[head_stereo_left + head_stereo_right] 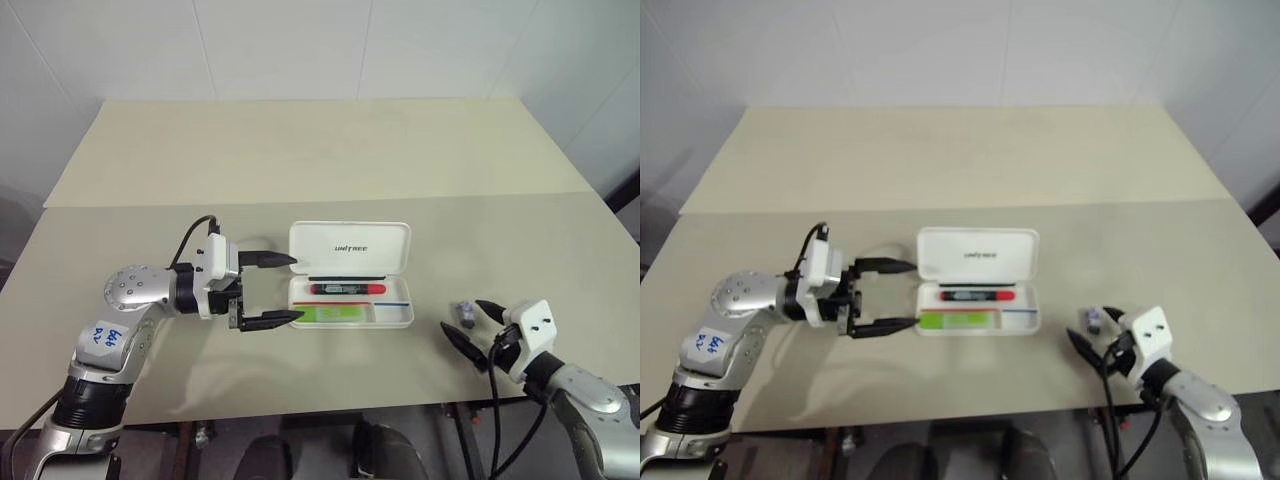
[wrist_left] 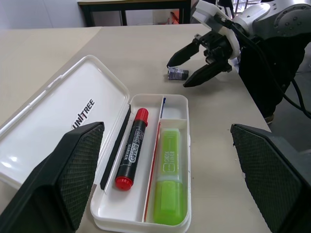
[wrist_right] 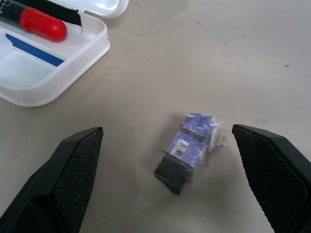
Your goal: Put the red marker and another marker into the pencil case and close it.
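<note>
While both pincers stand spread wide and hold nothing, I see my left pincer (image 1: pixel 268 289) left of centre, its fingers flanking the left end of the pencil case (image 1: pixel 350 244) without touching it. That white case lies open at the frame's centre on the pale worktop (image 1: pixel 320 160), lid folded back. Inside, the red marker (image 1: pixel 346 288) lies in the rear compartment and the green highlighter (image 1: pixel 332 314) in the front one. At lower right, my right pincer (image 1: pixel 472 331) hovers beside a small purple-grey piece (image 1: pixel 464 315), just apart from it.
</note>
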